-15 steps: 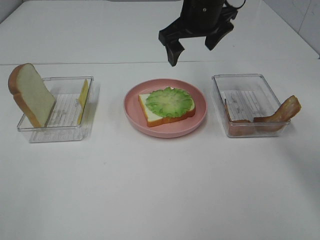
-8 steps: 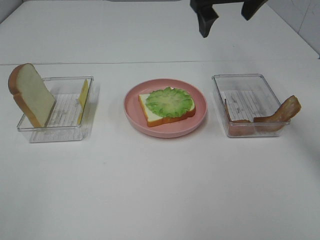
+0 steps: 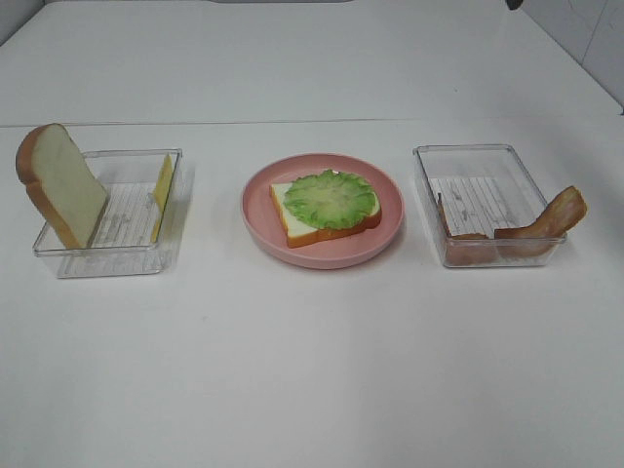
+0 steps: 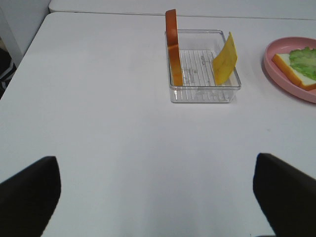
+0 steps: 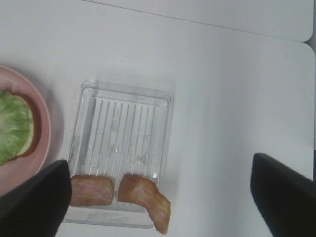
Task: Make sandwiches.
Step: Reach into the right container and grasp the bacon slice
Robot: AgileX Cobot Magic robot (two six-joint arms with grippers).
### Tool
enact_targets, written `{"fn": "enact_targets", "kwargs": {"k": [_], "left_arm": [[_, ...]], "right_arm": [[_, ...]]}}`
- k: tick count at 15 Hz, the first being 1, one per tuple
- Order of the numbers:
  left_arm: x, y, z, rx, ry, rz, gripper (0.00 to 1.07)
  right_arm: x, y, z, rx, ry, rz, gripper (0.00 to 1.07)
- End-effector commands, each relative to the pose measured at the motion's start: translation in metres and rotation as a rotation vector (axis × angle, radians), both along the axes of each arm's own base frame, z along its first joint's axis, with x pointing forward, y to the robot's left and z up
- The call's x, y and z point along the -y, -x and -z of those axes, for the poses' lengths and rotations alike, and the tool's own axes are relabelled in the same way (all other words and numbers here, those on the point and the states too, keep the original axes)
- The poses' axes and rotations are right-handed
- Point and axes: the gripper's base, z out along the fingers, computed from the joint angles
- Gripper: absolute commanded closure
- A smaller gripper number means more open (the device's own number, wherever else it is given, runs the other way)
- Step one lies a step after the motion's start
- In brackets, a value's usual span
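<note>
A bread slice [image 3: 331,226] topped with a green lettuce leaf [image 3: 330,198] lies on the pink plate [image 3: 263,216]; both also show in the right wrist view [image 5: 12,128]. A second bread slice [image 3: 60,185] leans upright in the left clear tray [image 3: 107,261], with a yellow cheese slice [image 3: 162,183] beside it; they show in the left wrist view too, the bread [image 4: 172,47] and the cheese [image 4: 224,59]. Two bacon strips [image 3: 541,224] [image 5: 145,197] lie in the right tray [image 3: 473,156]. My left gripper [image 4: 158,197] is open and empty, well short of the left tray. My right gripper [image 5: 158,165] is open and empty, high above the bacon tray.
The white table [image 3: 312,370] has a seam line across its far part. The table's left edge [image 4: 29,49] shows in the left wrist view. Only a dark tip of the right arm [image 3: 514,4] shows at the top edge of the exterior view.
The right arm has lifted away from above the plate and moved up and right, almost out of the exterior view. The food has not moved.
</note>
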Motion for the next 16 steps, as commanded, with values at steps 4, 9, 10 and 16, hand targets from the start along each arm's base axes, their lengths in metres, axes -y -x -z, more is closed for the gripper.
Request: {"fn": "enact_targets", "kwargs": {"k": [4,9,10,16], "left_arm": [[0.0,0.0,0.0,0.008,0.002,0.004,0.06],[0.0,0.0,0.0,0.008,0.002,0.004,0.06],[0.0,0.0,0.0,0.008,0.002,0.004,0.06],[0.0,0.0,0.0,0.008,0.002,0.004,0.06]], "right_arm": [[0.046,0.032,0.01,-0.18,-0.074,0.14,0.11],[0.076,0.045,0.032,-0.264,-0.12,0.22,0.11],[0.076,0.046,0.037,-0.279,-0.118,0.221,0.11],[0.073,0.051,0.105,-0.344,-0.133,0.209,0.11]]}}
